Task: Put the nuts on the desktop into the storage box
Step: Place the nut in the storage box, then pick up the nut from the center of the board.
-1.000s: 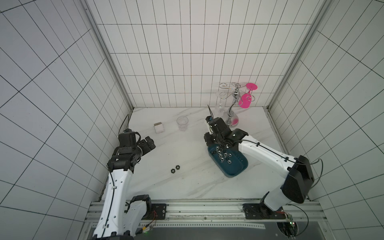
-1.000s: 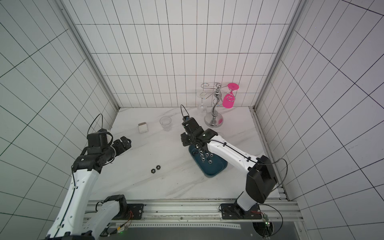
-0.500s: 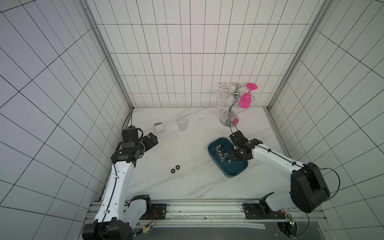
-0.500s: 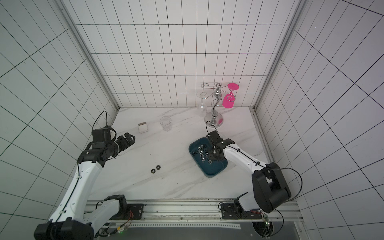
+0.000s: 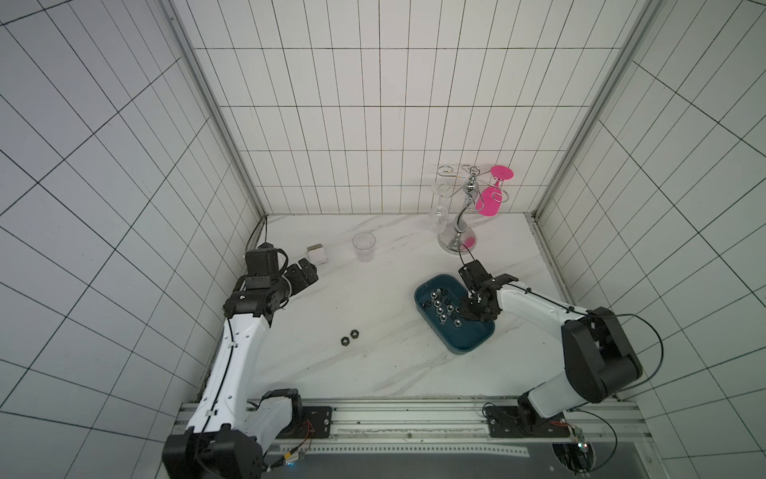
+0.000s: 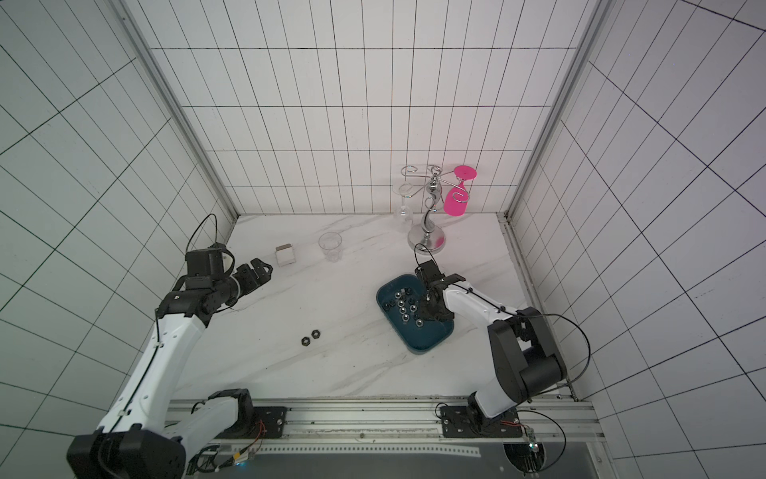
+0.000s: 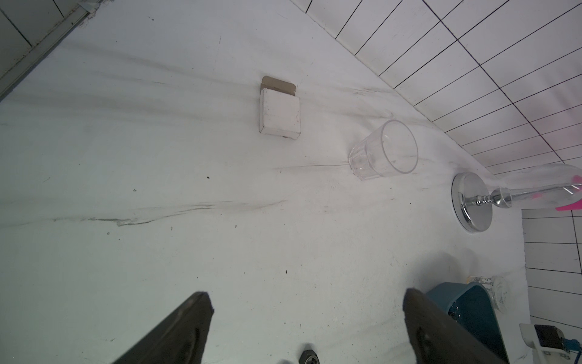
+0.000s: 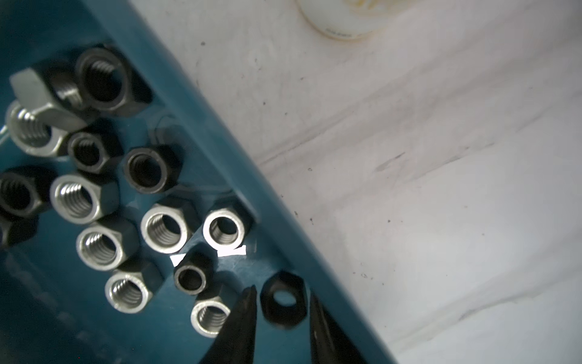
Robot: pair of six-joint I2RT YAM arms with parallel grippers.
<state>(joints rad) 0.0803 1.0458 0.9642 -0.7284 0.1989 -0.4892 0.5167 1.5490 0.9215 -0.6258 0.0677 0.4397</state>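
Two black nuts (image 5: 349, 337) (image 6: 311, 336) lie side by side on the white marble desktop (image 5: 373, 373), left of the dark teal storage box (image 5: 468, 348) (image 6: 422, 348). Several black and silver nuts (image 8: 163, 227) lie in the box. My right gripper (image 5: 470, 318) (image 8: 282, 291) points down into the box beside its wall (image 8: 220, 157). Its jaws stand slightly apart, and a blurred black nut (image 8: 285, 318) sits loose between the tips with thin gaps on both sides. My left gripper (image 5: 309, 271) (image 7: 307, 297) hangs wide open and empty over the desktop's left side. One desktop nut (image 7: 308, 357) shows below it.
A small white box (image 5: 317, 254) and a clear glass (image 5: 364, 245) stand at the back. A chrome rack (image 5: 457, 242) with a pink glass (image 5: 489, 203) and a clear stemmed glass stands at the back right. A white jar (image 8: 343, 19) sits just outside the storage box.
My right gripper moved from the box's far left end to over its right side, and its jaws parted from shut, freeing the black nut. My left gripper shifted back toward the white box.
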